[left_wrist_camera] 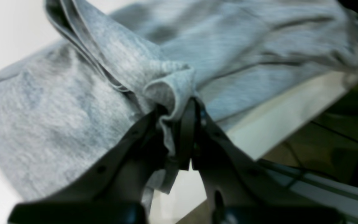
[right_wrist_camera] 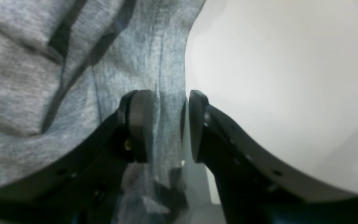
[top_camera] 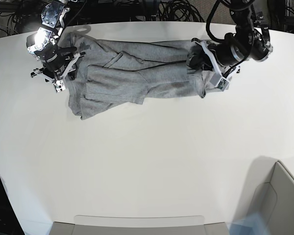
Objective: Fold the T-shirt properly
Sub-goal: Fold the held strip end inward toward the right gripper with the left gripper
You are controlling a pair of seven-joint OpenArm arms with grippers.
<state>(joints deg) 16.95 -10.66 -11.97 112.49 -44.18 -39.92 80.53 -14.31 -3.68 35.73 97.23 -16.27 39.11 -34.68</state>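
The T-shirt (top_camera: 132, 78) is being stretched lengthwise across the upper part of the base view, its long axis running left to right on the white surface (top_camera: 152, 166). A bunched edge is being clamped by the left hand (left_wrist_camera: 179, 118); another edge is being straddled by the right hand (right_wrist_camera: 166, 124), parted around cloth. Folding is judged barely begun: wrinkles, uneven overlaps.

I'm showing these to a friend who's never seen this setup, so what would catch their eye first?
Probably the grey T-shirt, stretched in a rumpled band across the far side of the white table. Next, the two arms at its ends: the left gripper is pinched shut on a bunched edge of cloth near the table's edge, while the right gripper has its pads either side of a fold at the other end.
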